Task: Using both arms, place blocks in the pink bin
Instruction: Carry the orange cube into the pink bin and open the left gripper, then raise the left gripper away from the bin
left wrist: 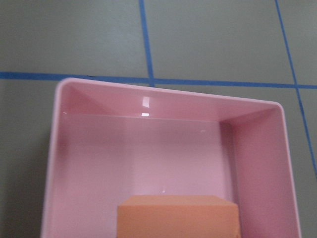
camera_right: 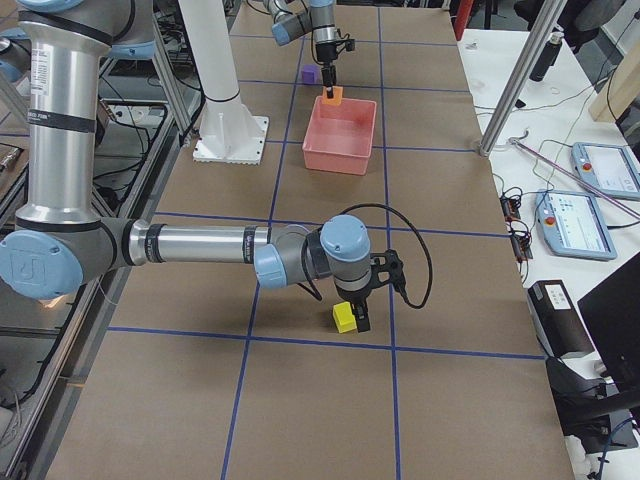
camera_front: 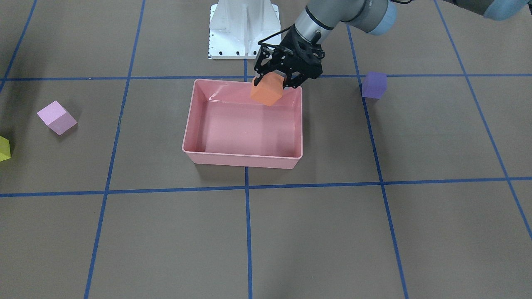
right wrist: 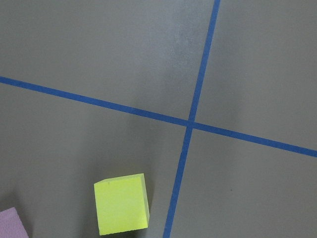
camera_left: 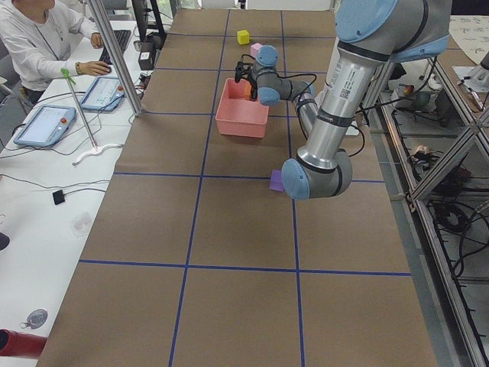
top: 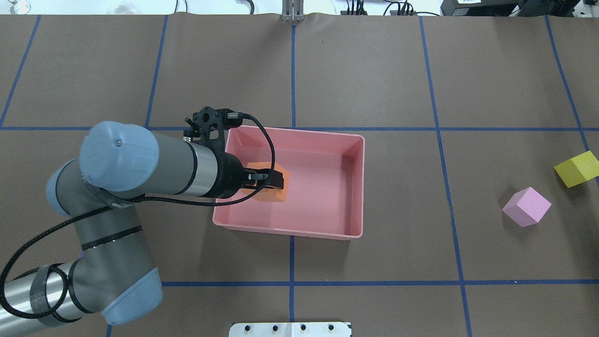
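My left gripper [camera_front: 272, 82] is opening around the orange cube [camera_front: 267, 92], which is tilted above the pink bin [camera_front: 243, 160], over the end nearest the robot. The left wrist view shows the orange cube [left wrist: 177, 216] over the bin's bare floor [left wrist: 168, 163]. The purple cube [camera_front: 374, 85] sits on the table beside the bin. The light pink cube [top: 526, 206] and yellow cube [top: 577, 169] lie far right. My right gripper [camera_right: 360, 318] shows only in the exterior right view, beside the yellow cube [camera_right: 345, 317]; I cannot tell if it is open.
The white metal base [camera_front: 243, 29] stands behind the bin. Blue tape lines grid the brown table. An operator [camera_left: 38, 46] sits at a side desk with tablets. The right wrist view shows the yellow cube [right wrist: 122, 204] near a tape crossing.
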`<state>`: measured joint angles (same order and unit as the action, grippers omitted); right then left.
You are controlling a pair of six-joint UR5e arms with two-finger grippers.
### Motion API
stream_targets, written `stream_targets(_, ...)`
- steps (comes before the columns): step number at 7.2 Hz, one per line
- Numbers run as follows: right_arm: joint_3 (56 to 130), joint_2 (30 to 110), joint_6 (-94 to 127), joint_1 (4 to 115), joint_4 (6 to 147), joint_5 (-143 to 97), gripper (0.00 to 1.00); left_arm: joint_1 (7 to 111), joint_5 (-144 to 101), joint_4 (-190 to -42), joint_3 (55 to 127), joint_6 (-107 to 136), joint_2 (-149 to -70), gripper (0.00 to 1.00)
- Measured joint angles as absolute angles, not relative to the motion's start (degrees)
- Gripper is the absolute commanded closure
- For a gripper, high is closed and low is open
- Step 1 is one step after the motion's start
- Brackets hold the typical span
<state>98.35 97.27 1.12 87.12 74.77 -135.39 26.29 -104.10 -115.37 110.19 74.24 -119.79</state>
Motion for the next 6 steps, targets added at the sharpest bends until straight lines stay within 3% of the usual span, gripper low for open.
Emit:
stream_targets(3,98.02,97.45,7.33,82.34,67.49,-134.52,0.0,27.54,-103.63,-103.67,114.21,65.34,-119.93,0.0)
stream_targets(5,97.78,98.57,14.79,77.31,61.2,-131.88,0.0,38.77,-111.02,-95.05,118.07,42.93,-113.49,0.0)
stream_targets(6,97.71,99.13,16.24,75.74,59.95,-130.95,0.0,47.21,-117.3,-94.08,116.59,29.22,-109.81,0.0)
